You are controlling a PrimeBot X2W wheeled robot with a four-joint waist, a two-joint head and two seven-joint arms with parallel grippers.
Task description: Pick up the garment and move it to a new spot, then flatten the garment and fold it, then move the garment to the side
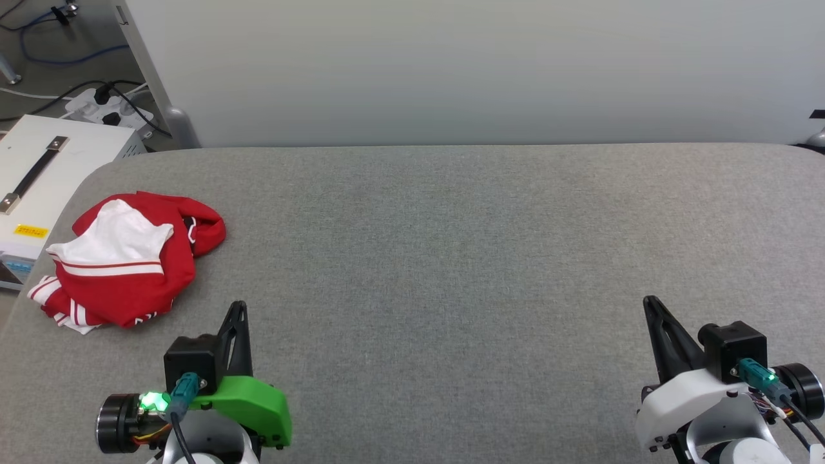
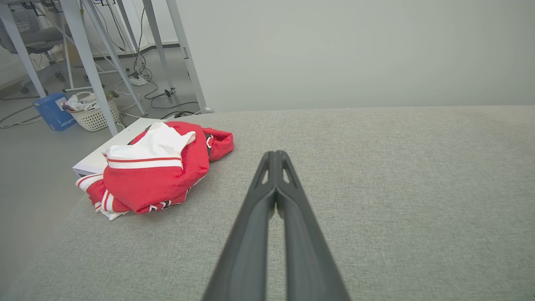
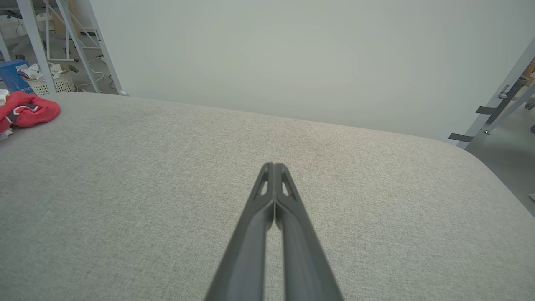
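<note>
Garment (image 1: 122,264) crumpled on grey surface (image 1: 451,258), inner folds hidden, left gripper (image 1: 240,305) clenched empty, right gripper (image 1: 648,301) clenched empty

Open grey surface (image 1: 451,258); garment (image 1: 129,264) blocks left edge.

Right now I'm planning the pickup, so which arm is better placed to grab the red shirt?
Left, probably: the left gripper, shut, sits close to the garment on the table; the right gripper, also shut, is far across it.

The left gripper (image 1: 239,308) had dark fingers and a green wrist shell (image 1: 252,403); the right gripper (image 1: 649,303) had a white shell (image 1: 682,394); both carried teal plugs (image 1: 184,388).
</note>
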